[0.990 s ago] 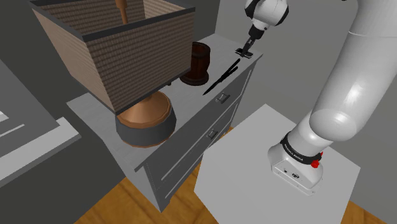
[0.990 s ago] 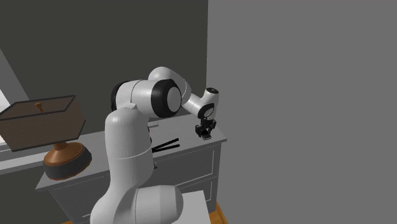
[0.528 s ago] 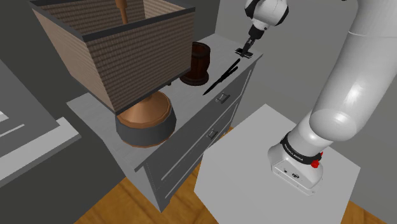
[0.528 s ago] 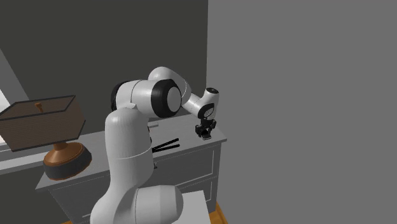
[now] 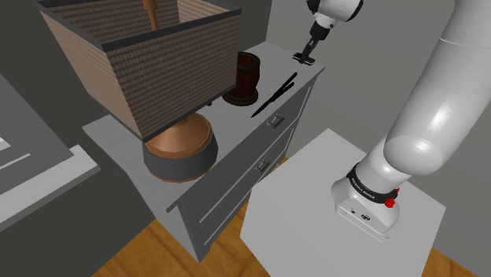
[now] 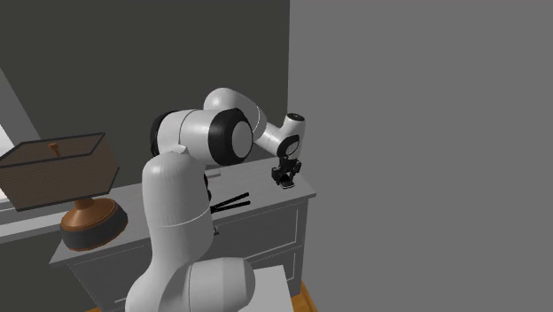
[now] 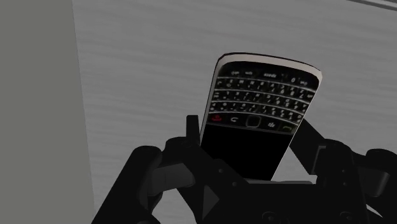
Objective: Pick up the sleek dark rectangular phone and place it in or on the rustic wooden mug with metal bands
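Observation:
In the wrist view a dark rectangular phone (image 7: 261, 114) with a keypad and black screen sits clasped between my two black fingers (image 7: 191, 130). My gripper (image 5: 303, 57) is shut on the phone and hangs just above the far corner of the grey dresser top (image 5: 236, 130). The brown wooden mug (image 5: 246, 77) with dark bands stands upright on the dresser, to the shoulder view's left of the gripper and apart from it. In the second exterior view the gripper (image 6: 284, 175) hovers over the dresser's right end.
A thin black knife-like object (image 5: 274, 93) lies on the dresser between the mug and the gripper. A large lamp with a woven shade (image 5: 142, 63) and a copper base (image 5: 179, 149) fills the dresser's near half. A grey wall stands close behind.
My gripper has risen a little from the dresser top with the phone clasped in it. The mug, the black object and the lamp have not moved.

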